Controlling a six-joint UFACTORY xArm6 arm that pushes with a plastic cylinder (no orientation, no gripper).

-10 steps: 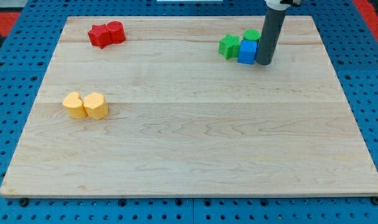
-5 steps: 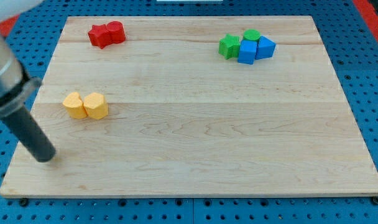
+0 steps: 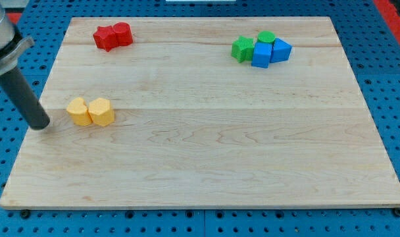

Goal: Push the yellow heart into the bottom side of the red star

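Our bare, empty tip [image 3: 40, 126] sits left of the yellow heart [image 3: 77, 110]; red star [image 3: 106, 37] lies above it.

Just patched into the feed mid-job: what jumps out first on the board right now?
My tip stands at the view's left edge of the board, just left of two touching yellow blocks, apart from them. A red pair sits near the top left. A green-and-blue cluster sits at the top right.
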